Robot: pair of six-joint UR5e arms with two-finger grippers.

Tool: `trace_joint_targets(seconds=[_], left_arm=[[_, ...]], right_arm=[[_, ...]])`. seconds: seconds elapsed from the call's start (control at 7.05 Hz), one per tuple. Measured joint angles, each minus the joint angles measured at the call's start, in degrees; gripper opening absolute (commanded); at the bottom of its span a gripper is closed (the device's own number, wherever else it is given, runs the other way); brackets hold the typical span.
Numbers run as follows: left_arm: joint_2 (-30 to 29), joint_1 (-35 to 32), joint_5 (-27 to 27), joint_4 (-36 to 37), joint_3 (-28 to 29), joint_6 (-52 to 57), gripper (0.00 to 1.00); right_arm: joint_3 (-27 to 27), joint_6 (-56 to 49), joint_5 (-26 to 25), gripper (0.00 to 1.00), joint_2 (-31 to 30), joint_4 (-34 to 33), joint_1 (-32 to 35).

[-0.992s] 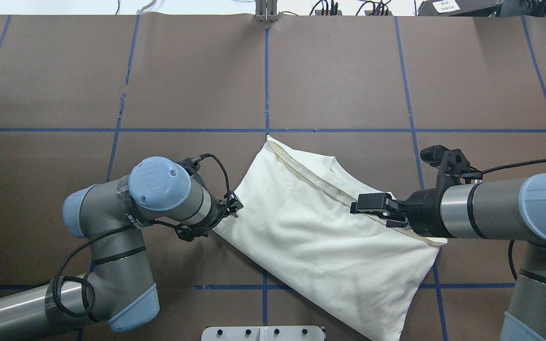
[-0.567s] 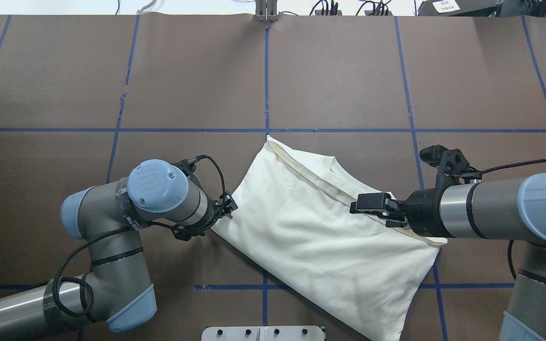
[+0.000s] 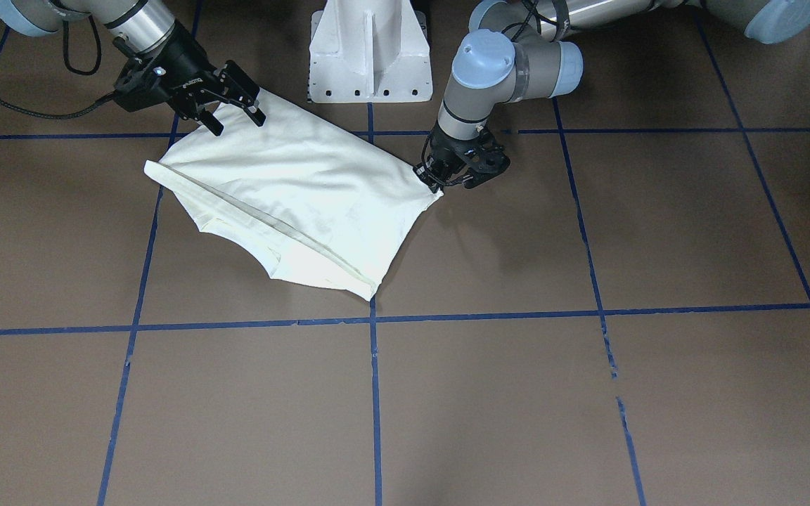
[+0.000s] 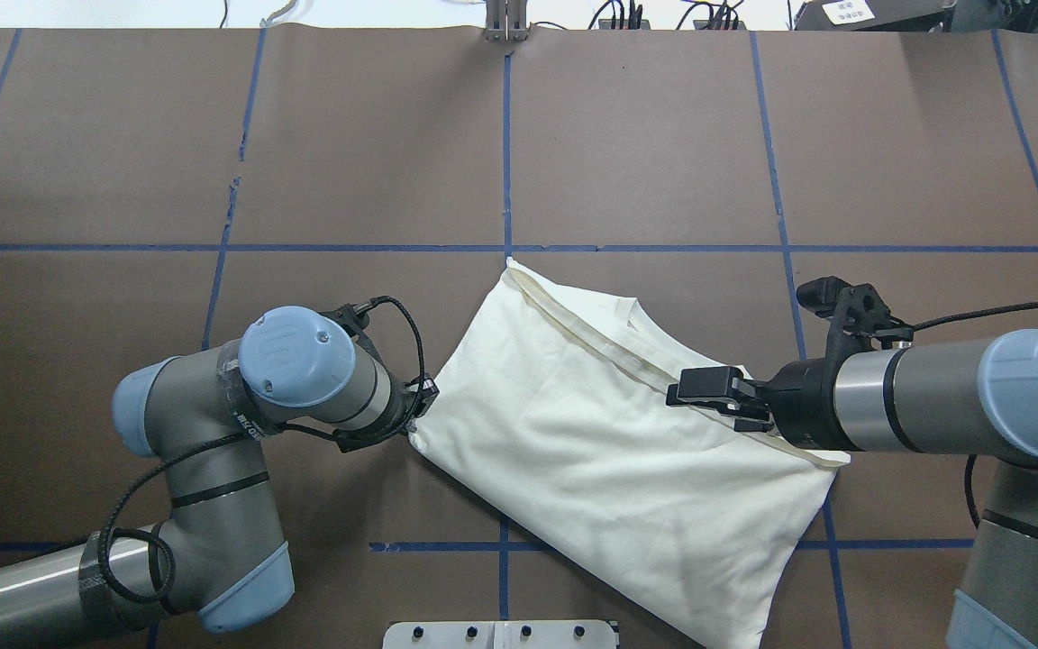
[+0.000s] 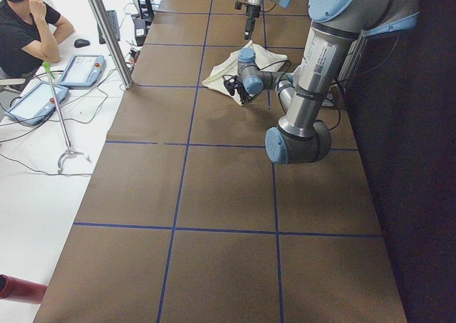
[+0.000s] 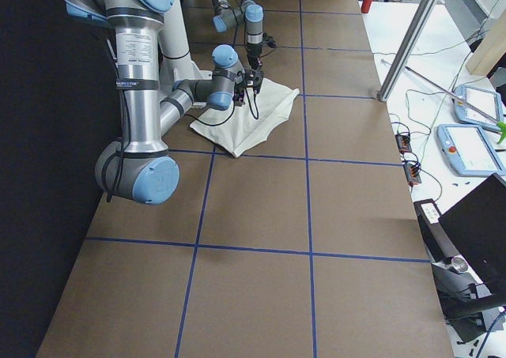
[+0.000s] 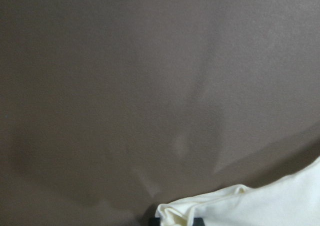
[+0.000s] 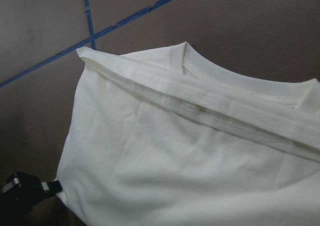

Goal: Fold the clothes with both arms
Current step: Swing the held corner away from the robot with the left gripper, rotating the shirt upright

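Near the middle of the worktop's (image 4: pixel 303 135) robot-side edge lies the shirt (image 4: pixel 591 451). It is cream-white, plain side up, and folded into a slanted slab with a stitched band (image 4: pixel 591 338) along its far side. The right wrist view shows the ribbed neckline (image 8: pixel 235 81) beyond that band. The front view shows the right gripper (image 3: pixel 238 125) spread over the cloth. The left gripper (image 3: pixel 435 184) pinches the shirt's corner, which the left wrist view shows bunched.
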Motion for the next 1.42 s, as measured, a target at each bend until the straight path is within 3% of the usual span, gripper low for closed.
trace_joint_targets(seconds=[0.28,0.57,0.99,1.42], left_arm=[[-0.15,-2.42,-0.04,0.09,-0.03,0.81,0.0],[-2.12,-9.36,-0.11,0.48,3.26,6.93,0.0],[-13.9,-18.46,1.29,-1.02,19.3,15.38,0.0],[-23.53,-20.56,3.97,-16.66,39.04,21.4,0.0]], right_arm=[[0.0,-0.07,0.12,1.0,-0.11,0.0,0.15],[-0.02,-0.13,0.18,1.0,-0.21,0.0,0.22],[-0.21,-0.25,0.31,1.0,-0.24,-0.05,0.9],[-0.67,-0.43,0.4,1.0,-0.15,-0.08,1.34]])
